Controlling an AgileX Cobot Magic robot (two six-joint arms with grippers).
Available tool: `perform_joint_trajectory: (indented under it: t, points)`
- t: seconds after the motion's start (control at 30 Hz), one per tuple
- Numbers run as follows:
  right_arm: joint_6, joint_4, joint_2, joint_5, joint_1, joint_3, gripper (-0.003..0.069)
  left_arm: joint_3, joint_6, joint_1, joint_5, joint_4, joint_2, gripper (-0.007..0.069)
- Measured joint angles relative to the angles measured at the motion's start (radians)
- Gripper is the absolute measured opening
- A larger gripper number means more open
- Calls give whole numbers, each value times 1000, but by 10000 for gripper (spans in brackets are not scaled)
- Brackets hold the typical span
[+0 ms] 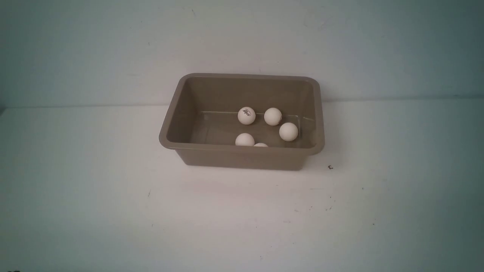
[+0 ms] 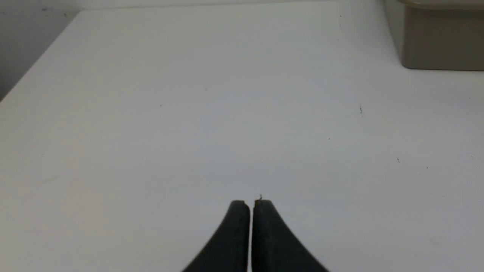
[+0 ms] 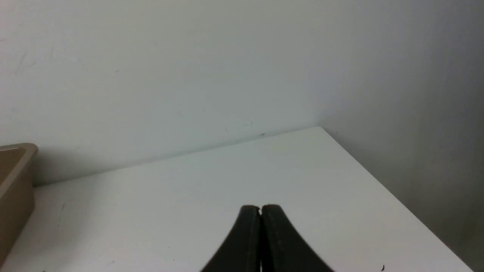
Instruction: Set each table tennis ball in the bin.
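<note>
The left gripper (image 2: 251, 204) has its two dark fingers (image 2: 236, 234) pressed together, with nothing between them. It hangs over bare white table (image 2: 189, 113), and the bin (image 2: 438, 45) shows only as a corner, well apart from the tips. The right gripper (image 3: 260, 209) is the same: its fingers (image 3: 245, 241) are closed on each other and hold nothing, high above the table and pointing toward the far right corner, with the bin's rim at the edge of its view. Neither arm appears in the front view.

In the front view the bin stands in the middle of the table, and five balls (image 1: 246, 115) are visible inside it. Three lie toward the back and right of the floor, and two are half hidden behind the near wall. I cannot see a sixth ball; it may be hidden behind that wall, and no ball lies on the table in any view. So the task looks finished or almost finished.

I judge these balls very light, hard, smooth and thin-shelled. A ball would roll away at a small push. The best hold is across its widest middle, gently, because a strong squeeze could dent it or shoot it out.
</note>
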Motion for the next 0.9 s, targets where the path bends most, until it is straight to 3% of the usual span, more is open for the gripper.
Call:
perform_joint_trajectory:
  t: [0.73,0.9]
  points:
    - [0,25,-45,-108,5,72,-16,0,0,0,0,0,0,-4]
    - [-65,105,-72,-91,5,76,-16,0,0,0,0,0,0,-4]
